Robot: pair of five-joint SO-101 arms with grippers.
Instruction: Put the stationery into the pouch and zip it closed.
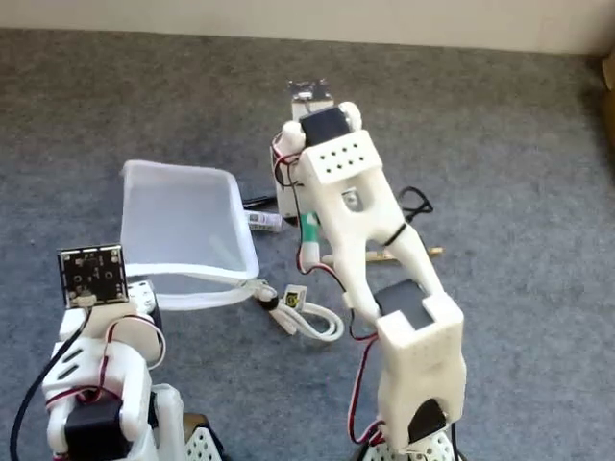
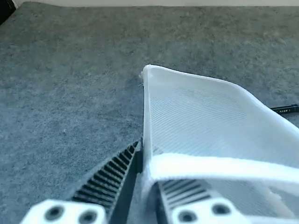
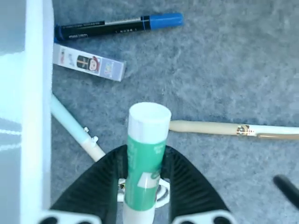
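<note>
Looking down from the high view, we see the white mesh pouch (image 1: 183, 226) held up above the grey carpet (image 1: 500, 144), its long side running from the left arm (image 1: 96, 384) toward the middle. Just beside its right end, the right gripper (image 1: 307, 254) holds a green glue stick (image 1: 310, 230). The stick's long axis runs in line with the fingers, steeply tilted, with the white end lowest, near the carpet. A beige-and-white pen (image 1: 413, 254) lies crosswise behind the arm, and a white loop (image 1: 322, 327) lies near the pouch's near corner.

From the left wrist view, we find the left gripper (image 2: 145, 161) closed on the pouch's white edge band, one ribbed jaw on each side of it. The mesh rises away from the jaws like a wall. A black pen (image 2: 285, 109) peeks out past the far side.

From the right wrist view, the jaws clamp the glue stick by its green body, and the white cap points straight away from the wrist. Beyond the cap lie a blue-capped marker (image 3: 117, 25) and a small printed stick (image 3: 88, 63), roughly parallel, both crosswise to the glue stick. A pale pen (image 3: 74, 128) slants in beside the pouch edge, and the beige-and-white pen lies crosswise, its tip close to the cap. We cannot tell whether they touch.
</note>
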